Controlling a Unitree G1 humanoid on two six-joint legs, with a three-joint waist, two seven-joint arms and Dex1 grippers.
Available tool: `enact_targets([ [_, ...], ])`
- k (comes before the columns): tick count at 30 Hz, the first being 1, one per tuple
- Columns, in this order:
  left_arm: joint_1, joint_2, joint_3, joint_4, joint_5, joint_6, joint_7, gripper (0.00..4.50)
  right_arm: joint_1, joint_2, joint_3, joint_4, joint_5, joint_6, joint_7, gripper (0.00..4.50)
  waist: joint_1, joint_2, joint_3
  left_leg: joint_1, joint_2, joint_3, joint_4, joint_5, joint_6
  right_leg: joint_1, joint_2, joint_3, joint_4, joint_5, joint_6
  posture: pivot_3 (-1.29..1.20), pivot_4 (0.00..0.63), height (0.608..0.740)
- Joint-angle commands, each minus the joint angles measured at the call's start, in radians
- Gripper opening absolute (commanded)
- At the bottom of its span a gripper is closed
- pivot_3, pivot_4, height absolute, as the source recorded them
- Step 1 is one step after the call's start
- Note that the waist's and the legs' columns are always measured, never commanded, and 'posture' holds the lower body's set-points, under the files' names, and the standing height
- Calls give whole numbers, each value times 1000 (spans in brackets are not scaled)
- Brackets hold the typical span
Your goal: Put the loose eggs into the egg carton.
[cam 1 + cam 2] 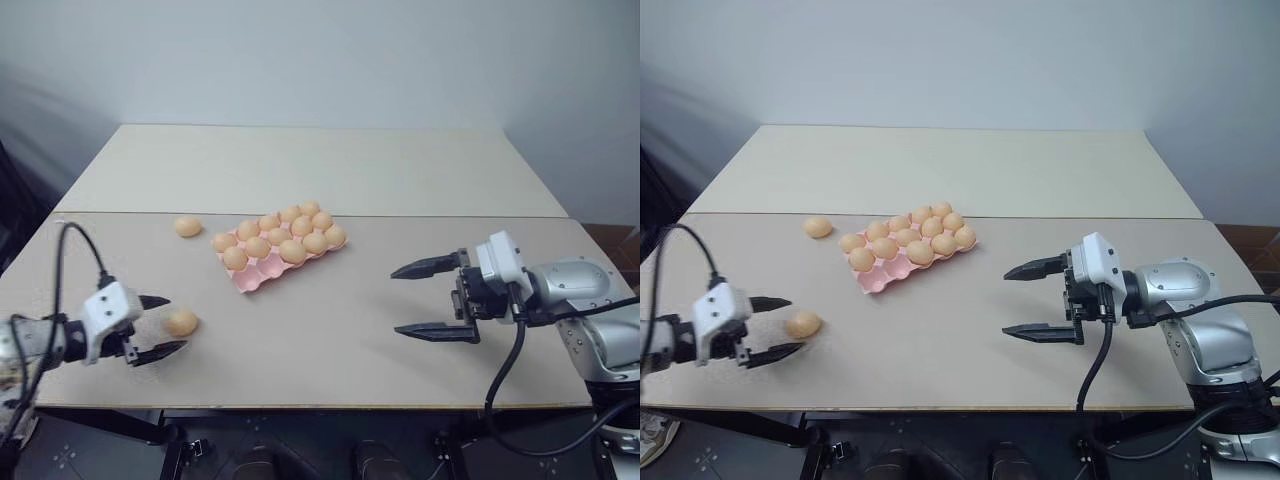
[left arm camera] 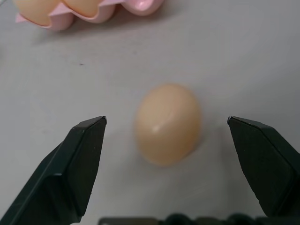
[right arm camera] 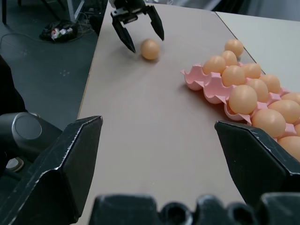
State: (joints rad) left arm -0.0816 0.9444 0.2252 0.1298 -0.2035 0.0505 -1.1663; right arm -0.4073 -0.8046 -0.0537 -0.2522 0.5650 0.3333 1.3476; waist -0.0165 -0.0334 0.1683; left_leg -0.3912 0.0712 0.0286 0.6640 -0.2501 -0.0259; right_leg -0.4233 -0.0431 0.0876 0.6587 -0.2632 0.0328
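place: lab | cues: bare table (image 1: 330,170), plain wall (image 1: 320,60), floor cables (image 3: 61,30)

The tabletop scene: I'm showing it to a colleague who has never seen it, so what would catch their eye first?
The pink egg carton near the table's middle, nearly full of tan eggs with empty cups at its near end. Next, the left pincer, open at the table's near left, with a loose egg just in front of its fingertips. Another loose egg lies left of the carton, and the right pincer hangs open on the right.
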Motion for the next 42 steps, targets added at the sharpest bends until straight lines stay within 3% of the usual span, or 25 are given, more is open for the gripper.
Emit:
enact_targets([
  [1, -72, 1, -81, 84, 82, -69, 25, 4500, 8, -10, -36, -53, 27, -15, -10, 4443, -1, 0, 0, 0, 0, 0, 0, 0, 0, 0, 0, 0, 0, 0, 0, 0, 150, 740],
  [4, -116, -14, -102, 120, 72, -77, 19, 3928, 24, -15, -45, -70, 30, -13, -22, 4500, 3, 0, 0, 0, 0, 0, 0, 0, 0, 0, 0, 0, 1, 0, 0, 0, 150, 740],
  [11, -145, -2, -95, 94, 11, -81, -43, 1808, 43, -18, -56, -85, 30, -16, -50, 4500, 2, 0, 0, 1, 0, 0, 0, 0, 0, 0, 0, 0, 2, 0, 0, 0, 150, 740],
  [15, -205, -32, -60, -6, -143, 17, -94, 1808, 38, -9, -48, -86, 22, -23, -66, 4500, 6, 0, 0, 0, 0, 0, 1, 0, 0, 0, 0, 0, 2, 0, 0, 0, 150, 740],
  [19, -311, -115, -86, -30, -179, 78, -30, 1808, 30, -3, -37, -82, 14, -30, -78, 4500, 11, 0, 0, 0, 0, 0, 2, 0, 0, 1, 0, 0, 2, 0, 0, 0, 150, 740],
  [28, -530, -341, -236, 191, -4, 5, 145, 1808, 18, 7, -25, -96, 10, -30, -109, 4500, 3, 0, 0, -1, -1, -2, 5, 0, 0, 1, 0, 0, 3, 0, 1, 0, 150, 740],
  [38, -626, -408, -276, 343, 75, -62, 194, 1808, 37, 3, -36, -130, 22, -18, -145, 4500, 3, 0, 0, -2, -1, -2, 6, 0, 0, 1, 0, 0, 3, 0, 1, 0, 150, 740],
  [42, -633, -419, -268, 328, 50, -41, 166, 3052, 40, 5, -36, -136, 26, -18, -152, 4500, 4, 0, 0, -2, -1, -2, 6, 0, 0, 1, 0, 0, 3, 0, 1, 0, 150, 740],
])
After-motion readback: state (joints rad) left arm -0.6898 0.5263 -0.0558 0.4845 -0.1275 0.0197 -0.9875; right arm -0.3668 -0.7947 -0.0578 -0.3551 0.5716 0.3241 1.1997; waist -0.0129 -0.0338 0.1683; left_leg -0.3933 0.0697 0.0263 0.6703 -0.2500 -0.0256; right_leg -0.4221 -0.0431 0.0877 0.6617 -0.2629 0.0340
